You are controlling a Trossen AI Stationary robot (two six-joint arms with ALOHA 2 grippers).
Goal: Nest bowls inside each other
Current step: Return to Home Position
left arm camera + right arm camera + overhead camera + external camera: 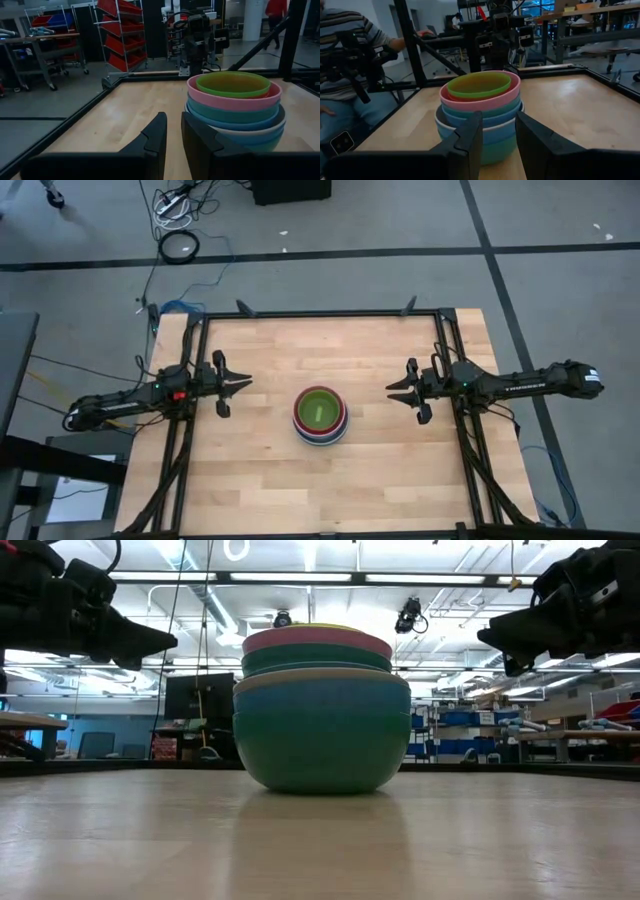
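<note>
Now: nested bowls [320,416] at bench [250,480] centre, clear of my jaws; left jaws at nine o'clock, narrowly parted; right jaws at three, wider, empty.

Grey floor [400,220] crossed by dark tape lines [330,254]. Coiled cables [180,246] lie beyond the tabletop's [260,470] far edge. Shelving with red bins [120,30] stands under ceiling strip lights [300,578].

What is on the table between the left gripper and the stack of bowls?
Nothing: in the high view, only bare wooden table separates the left gripper from the stack of bowls.
</note>
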